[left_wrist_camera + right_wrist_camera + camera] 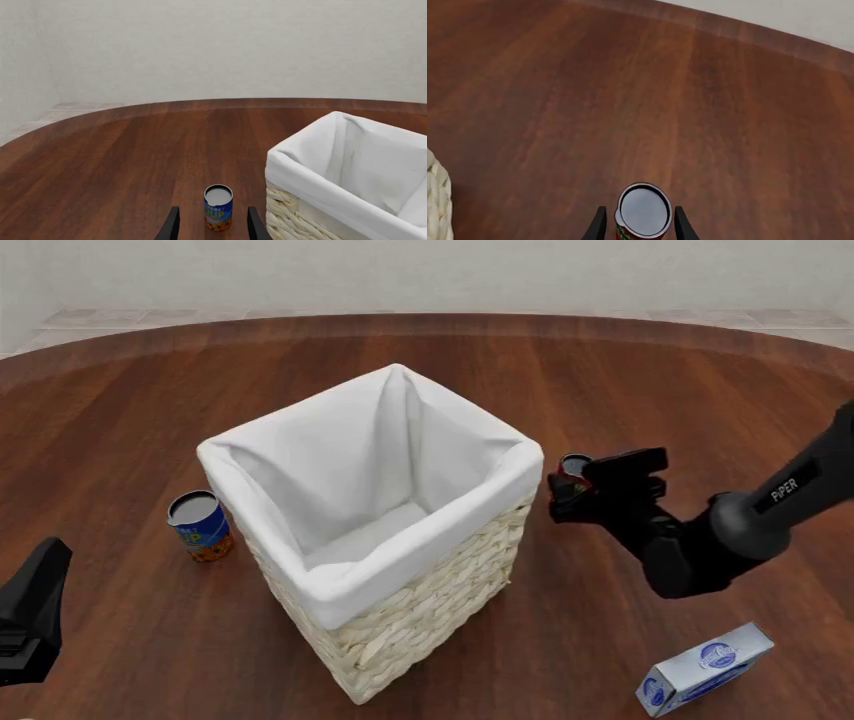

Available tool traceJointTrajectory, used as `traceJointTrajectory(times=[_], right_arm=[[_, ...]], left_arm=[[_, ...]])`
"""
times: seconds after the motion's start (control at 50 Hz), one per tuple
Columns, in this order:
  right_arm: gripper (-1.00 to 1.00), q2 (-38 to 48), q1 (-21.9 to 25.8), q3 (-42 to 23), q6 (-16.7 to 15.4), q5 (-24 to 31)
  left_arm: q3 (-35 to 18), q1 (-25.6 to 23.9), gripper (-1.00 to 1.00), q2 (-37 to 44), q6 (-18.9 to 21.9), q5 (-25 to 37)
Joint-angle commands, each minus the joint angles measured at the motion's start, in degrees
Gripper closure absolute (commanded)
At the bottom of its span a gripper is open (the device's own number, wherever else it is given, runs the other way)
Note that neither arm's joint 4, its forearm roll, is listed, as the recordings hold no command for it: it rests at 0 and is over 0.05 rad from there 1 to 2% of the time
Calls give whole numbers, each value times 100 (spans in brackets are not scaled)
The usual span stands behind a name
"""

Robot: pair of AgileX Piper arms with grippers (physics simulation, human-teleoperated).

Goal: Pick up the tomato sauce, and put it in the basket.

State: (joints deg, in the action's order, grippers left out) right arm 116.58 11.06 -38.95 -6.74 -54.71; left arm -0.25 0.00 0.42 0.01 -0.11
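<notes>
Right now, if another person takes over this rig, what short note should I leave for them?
Left gripper: open, idle, pointing at the blue can left of the basket.
Right gripper: fingers on both sides of the sauce; a firm grip cannot be confirmed.
Sauce: upright, just right of the basket, whether lifted is unclear.
Done: the approach.
Left: secure it, carry it over the rim, release inside.

Pretty bare simulated room: just a round dark wood surface (pixel 641 370), plain pale walls (pixel 213 45), and tiled floor (pixel 120 316) behind.
</notes>
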Motion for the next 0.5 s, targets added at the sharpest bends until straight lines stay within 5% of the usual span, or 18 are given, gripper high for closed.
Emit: traceJointTrajectory(times=[0.02, 0.26, 0.28, 0.5], right_arm=[[-100, 174, -20, -92, 19, -5], [-100, 261, -73, -103, 51, -72], [100, 262, -71, -89, 66, -99], [100, 119, -54, -43, 88, -48]], left_arm=[[0, 0, -100, -1, 1, 0], [0, 1, -100, 0, 0, 0], [0, 2, -100, 0, 2, 0], [0, 0, -100, 1, 1, 0]])
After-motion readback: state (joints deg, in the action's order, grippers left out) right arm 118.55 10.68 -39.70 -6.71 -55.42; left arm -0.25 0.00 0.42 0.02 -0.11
